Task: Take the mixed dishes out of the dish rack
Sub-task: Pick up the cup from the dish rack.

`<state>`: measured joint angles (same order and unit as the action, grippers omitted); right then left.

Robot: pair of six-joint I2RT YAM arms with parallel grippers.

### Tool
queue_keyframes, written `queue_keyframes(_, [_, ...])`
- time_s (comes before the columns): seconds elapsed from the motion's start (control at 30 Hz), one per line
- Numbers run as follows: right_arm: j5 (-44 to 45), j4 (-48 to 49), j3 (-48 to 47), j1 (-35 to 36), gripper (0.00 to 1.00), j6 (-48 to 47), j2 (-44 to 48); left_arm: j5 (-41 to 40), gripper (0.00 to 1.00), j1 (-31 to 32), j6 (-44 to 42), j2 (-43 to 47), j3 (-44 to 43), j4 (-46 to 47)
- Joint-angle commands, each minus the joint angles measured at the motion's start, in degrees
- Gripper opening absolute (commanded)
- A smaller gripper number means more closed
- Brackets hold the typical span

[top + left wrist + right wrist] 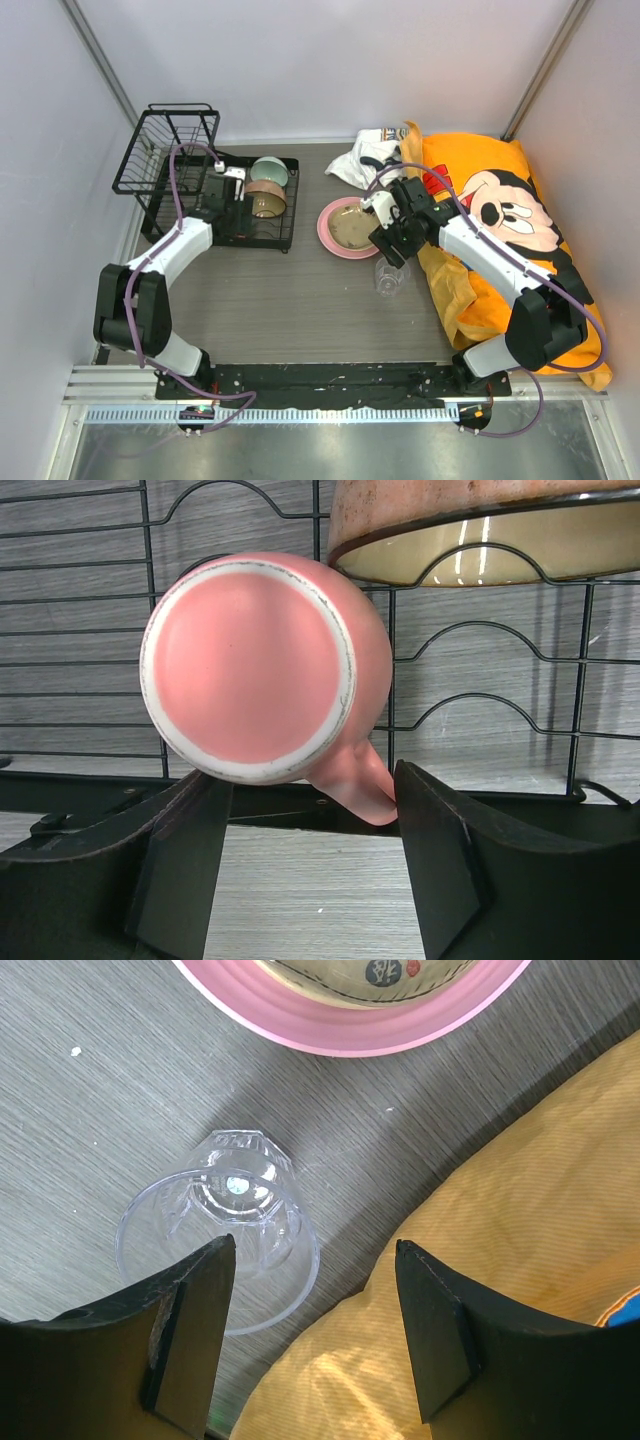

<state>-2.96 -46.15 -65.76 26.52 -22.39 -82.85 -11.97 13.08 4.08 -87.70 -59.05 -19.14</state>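
Mug pickup: left pincer (308, 810) spread before pink mug (250, 665) in dish rack (170, 135); it must advance, then pinch.

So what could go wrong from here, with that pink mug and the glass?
The pink mug lies tipped in the dish rack, its handle between the open left fingers; a grip on the handle alone might slip or snag a wire. The clear glass cup stands close to the orange cloth with the right fingers over it; a sideways move could knock it over.
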Motion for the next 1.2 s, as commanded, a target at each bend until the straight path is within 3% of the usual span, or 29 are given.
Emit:
queue_keyframes(0.0, [-0.7, 2.0, 0.1, 0.3, 0.69, -0.4, 1.4, 0.7, 0.69, -0.3, 0.1, 2.5, -0.5, 1.3])
queue_keyframes(0.7, [-1.1, 3.1, 1.9, 0.3, 0.69, -0.6, 1.8, -4.3, 0.74, -3.0, -2.9, 0.2, -1.9, 3.5])
queue_keyframes(0.97, [-1.2, 3.4, 2.4, 0.3, 0.69, -0.7, 1.8, -0.9, 0.61, -2.9, -3.2, -0.7, -1.9, 3.1])
queue_keyframes(1.17, [-1.3, 3.9, 2.7, 0.3, 0.69, -0.7, 1.2, -0.4, 0.59, -2.8, -3.8, -2.0, -2.1, 3.2])
